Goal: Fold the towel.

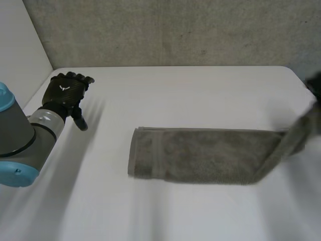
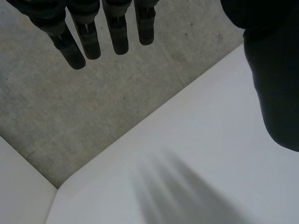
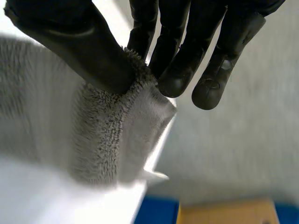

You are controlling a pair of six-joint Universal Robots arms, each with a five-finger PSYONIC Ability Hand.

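Soft, even light brightens the white table [image 1: 200, 90]. The towel [image 1: 200, 155] casts a faint shadow along its near edge.

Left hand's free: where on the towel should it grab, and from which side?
Probably the left short end of the towel, approached from the left: it lies flat and unheld nearest the left hand, while the right hand pinches the opposite end.

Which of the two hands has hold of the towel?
The right hand: it pinches one end of the towel, while the left hand is open, apart from it.
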